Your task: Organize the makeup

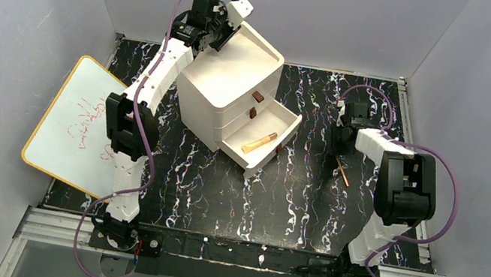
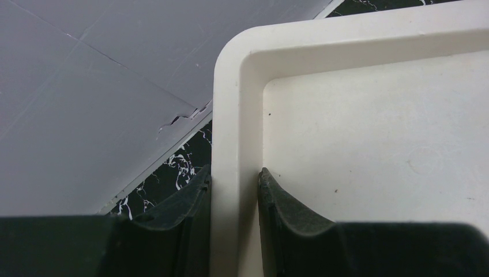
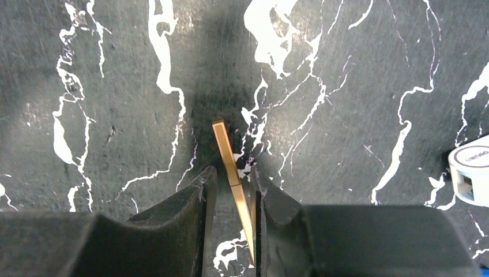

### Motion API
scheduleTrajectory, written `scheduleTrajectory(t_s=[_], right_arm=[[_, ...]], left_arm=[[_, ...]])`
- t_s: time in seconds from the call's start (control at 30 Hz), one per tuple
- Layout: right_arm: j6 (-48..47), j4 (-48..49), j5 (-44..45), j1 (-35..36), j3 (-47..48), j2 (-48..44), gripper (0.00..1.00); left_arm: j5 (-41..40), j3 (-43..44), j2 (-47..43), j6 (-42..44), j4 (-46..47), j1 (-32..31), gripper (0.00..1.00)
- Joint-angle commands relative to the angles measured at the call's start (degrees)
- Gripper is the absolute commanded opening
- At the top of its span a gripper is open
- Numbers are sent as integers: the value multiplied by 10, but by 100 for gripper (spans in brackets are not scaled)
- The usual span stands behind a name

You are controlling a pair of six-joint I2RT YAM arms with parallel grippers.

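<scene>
A thin wooden stick (image 3: 229,158) lies on the black marbled table, also seen in the top view (image 1: 342,172). My right gripper (image 3: 230,172) is low over it with its jaws narrowly apart. The stick runs between the fingers, against the right finger (image 3: 271,202) and clear of the left one. My left gripper (image 2: 233,173) is shut on the back left rim (image 2: 230,115) of the white drawer box (image 1: 227,74). A tan stick-like piece (image 1: 259,142) lies in the box's open lower drawer (image 1: 287,137). The compact, powder disc, sponge and pad are out of view.
A whiteboard (image 1: 77,124) leans at the table's left edge. A small white round object (image 3: 471,167) sits at the right edge of the right wrist view. Grey walls close in the back and both sides.
</scene>
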Motion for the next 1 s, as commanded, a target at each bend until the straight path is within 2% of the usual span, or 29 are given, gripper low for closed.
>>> scheduleTrajectory(t_s=[0.0,0.13,0.37,0.53,0.67,0.83,0.97], right_arm=[[17,-53,-20,-1,-3,51,35],[21,-60,-19,0,1,57,32],[22,-81,-15,-1,16,84,1],[52,-88,5,-1,23,88,1],[105,-125,56,2,60,71,1],[168,-128,76,35,108,-19,1],[230,-131,45,51,149,-79,1]], left_arm=[[0,-42,48,41,-137,-42,0],[0,-42,47,41,-137,-42,0],[-3,-43,45,42,-137,-42,0],[-4,-44,43,43,-136,-42,0],[-3,-43,44,43,-137,-42,0],[-2,-38,50,42,-139,-42,0],[-3,-38,49,41,-140,-42,0]])
